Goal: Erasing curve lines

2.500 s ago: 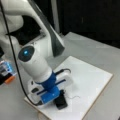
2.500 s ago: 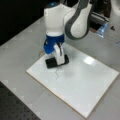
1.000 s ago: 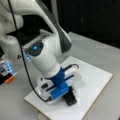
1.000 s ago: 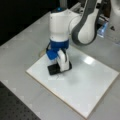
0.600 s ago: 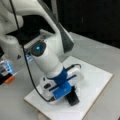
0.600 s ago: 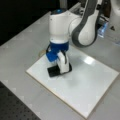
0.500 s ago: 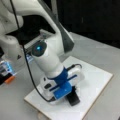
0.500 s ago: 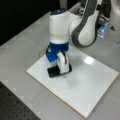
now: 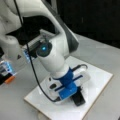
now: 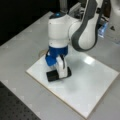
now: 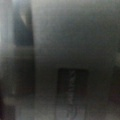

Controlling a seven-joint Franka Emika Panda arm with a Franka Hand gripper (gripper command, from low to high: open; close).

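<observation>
In both front views the gripper (image 10: 59, 73) is clamped on a black eraser block (image 10: 53, 75), pressing it onto the white board (image 10: 100, 75). The curve lines are not visible anywhere. The eraser sits near the board's 9 o'clock edge in a front view; bare board spreads toward 3 o'clock.

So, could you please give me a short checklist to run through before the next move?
1. Eraser block in the end effector: ok, clamped in both front views.
2. Block down on the white board: ok, it appears to touch.
3. Block inside the board's edges: ok, near a front view's left corner.
4. Curve lines visible: cannot tell, none show on the bare board.
5. Black cable clear of the block: ok.
</observation>
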